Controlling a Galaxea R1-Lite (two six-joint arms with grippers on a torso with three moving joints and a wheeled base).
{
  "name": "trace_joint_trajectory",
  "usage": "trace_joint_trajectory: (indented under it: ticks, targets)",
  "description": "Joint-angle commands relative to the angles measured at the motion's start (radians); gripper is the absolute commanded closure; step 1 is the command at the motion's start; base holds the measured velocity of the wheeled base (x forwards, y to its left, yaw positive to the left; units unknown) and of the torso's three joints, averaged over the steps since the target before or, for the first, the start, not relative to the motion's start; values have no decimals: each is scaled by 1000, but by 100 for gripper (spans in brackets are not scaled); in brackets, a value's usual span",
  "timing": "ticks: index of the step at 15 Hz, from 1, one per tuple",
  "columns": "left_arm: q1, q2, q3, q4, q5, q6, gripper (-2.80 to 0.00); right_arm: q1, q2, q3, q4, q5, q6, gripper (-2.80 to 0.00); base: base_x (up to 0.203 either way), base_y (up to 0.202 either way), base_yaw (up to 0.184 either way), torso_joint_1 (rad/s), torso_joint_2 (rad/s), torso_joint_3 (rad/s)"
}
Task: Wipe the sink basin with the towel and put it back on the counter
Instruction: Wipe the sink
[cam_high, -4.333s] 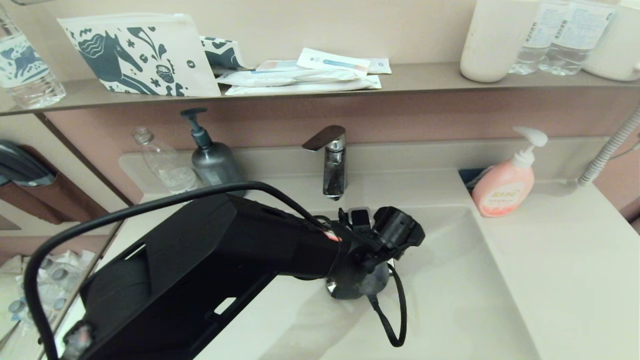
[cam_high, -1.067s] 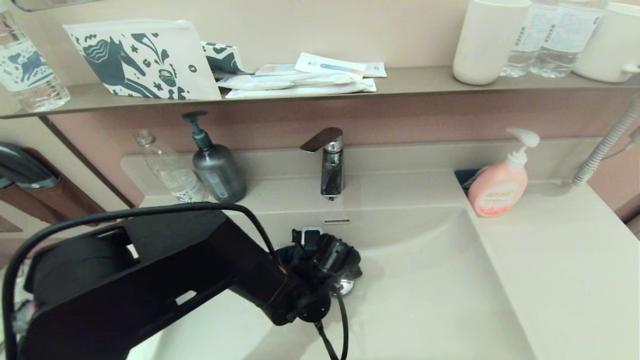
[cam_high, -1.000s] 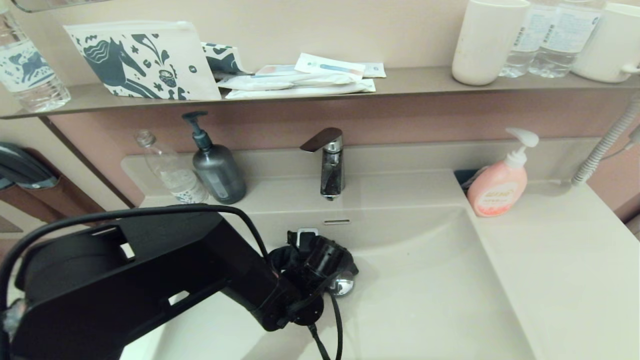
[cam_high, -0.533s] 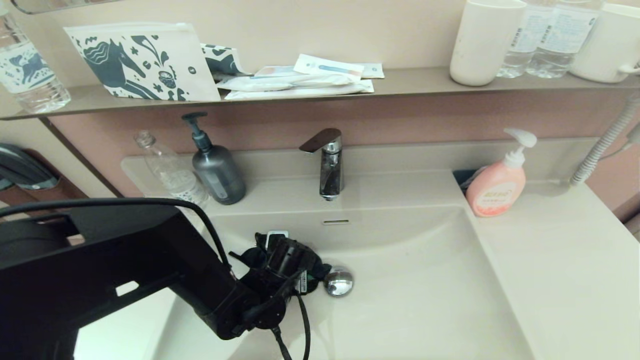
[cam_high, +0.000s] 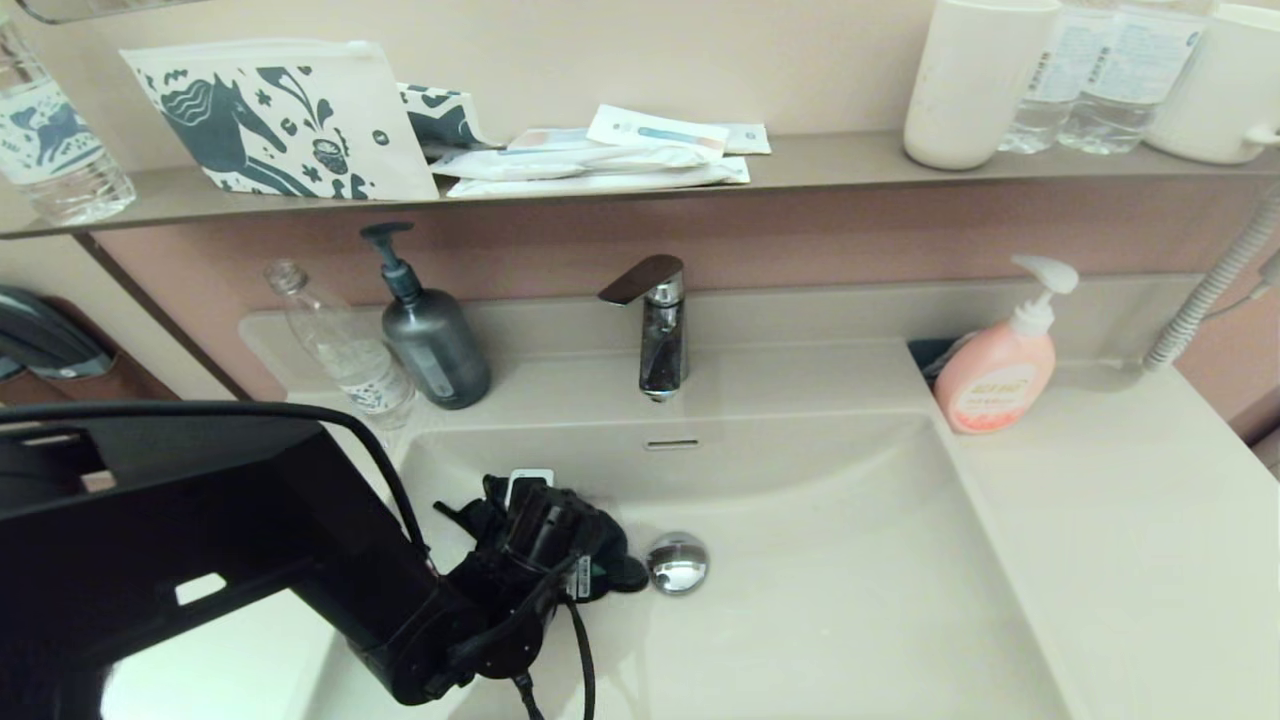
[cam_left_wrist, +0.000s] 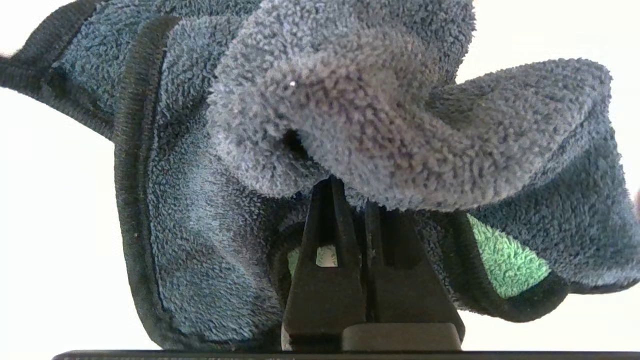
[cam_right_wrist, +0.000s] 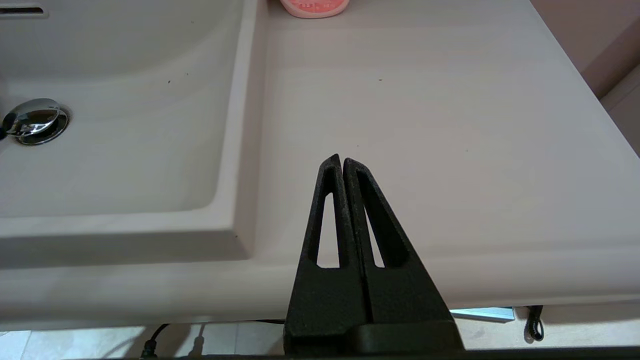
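Left pincer (cam_left_wrist: 350, 200) pinching towel (cam_left_wrist: 350, 110) mid-fold, pressing it on sink basin (cam_high: 850, 600) floor, just beside drain plug (cam_high: 677, 562) at its 9 o'clock.

Towel reading soft, light, floppy; bunching around fingers; grip near centre seeming best.

Faucet (cam_high: 660, 330) overhanging at 12 o'clock, likely snag.

Pink soap bottle (cam_high: 1000, 370) standing on bench (cam_high: 1130, 540) at 2 o'clock.

Right pincer (cam_right_wrist: 343, 162) pressed together, empty, parked over bench front edge.

Matte black arm (cam_high: 200, 540) trailing looped black cable (cam_high: 390, 480).
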Motion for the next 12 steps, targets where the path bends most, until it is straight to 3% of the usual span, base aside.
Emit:
trace_joint_trajectory:
  ticks: [1,4,8,12]
  targets:
    - [-11,-34,70,9,2,0,0,0,1,2,0,0,-1,0,0,0,0,0,0,0]
    - [-26,-110,42,138,6,1,0,-1,1,0,0,0,-1,0,0,0,0,0,0,0]
    - [-68,-136,-9,204,44,-1,0,1,1,0,0,0,1,0,0,0,0,0,0,0]
    - [-99,-168,-86,345,61,-4,0,-1,1,1,0,0,0,0,0,0,0,0,0,0]
